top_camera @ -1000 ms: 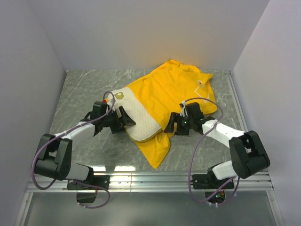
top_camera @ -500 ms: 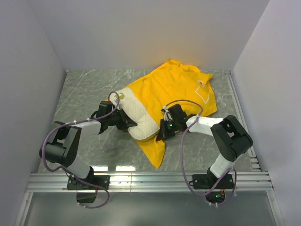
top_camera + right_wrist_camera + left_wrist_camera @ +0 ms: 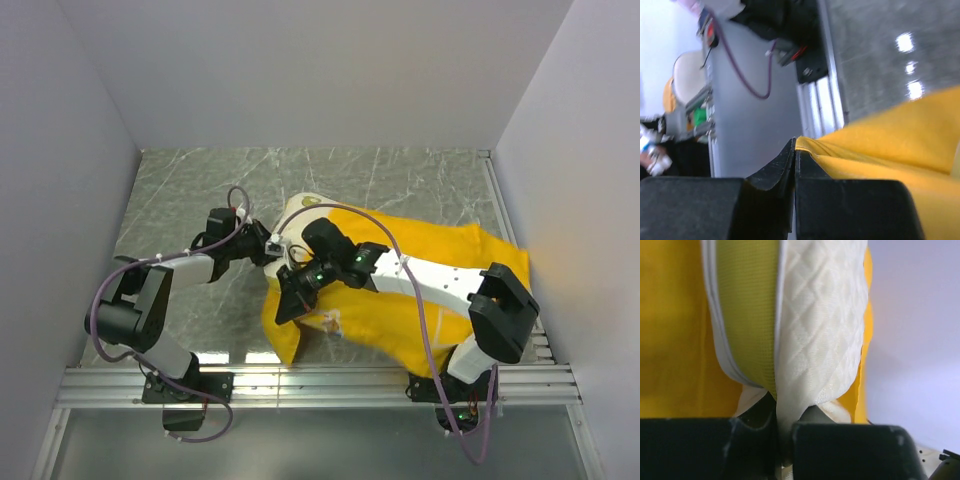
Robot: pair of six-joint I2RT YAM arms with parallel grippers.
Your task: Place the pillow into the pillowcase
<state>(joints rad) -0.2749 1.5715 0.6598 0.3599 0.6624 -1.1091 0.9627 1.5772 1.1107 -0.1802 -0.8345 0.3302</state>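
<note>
I work in a lab test cell: plain pale walls point(image 3: 300, 70) box in my grey marbled worktop point(image 3: 170, 195), with an aluminium rail point(image 3: 340, 388) along its near edge

No writing I can read anywhere.
The pillow point(image 3: 288, 215) carries a small yellow logo point(image 3: 308, 201) at its far corner, too small in the top view to make out any letters. The yellow pillowcase point(image 3: 440, 245) shows a faint pale mark point(image 3: 328, 322) near its near edge, equally illegible. The fabric in my wrist views is unmarked.
</note>
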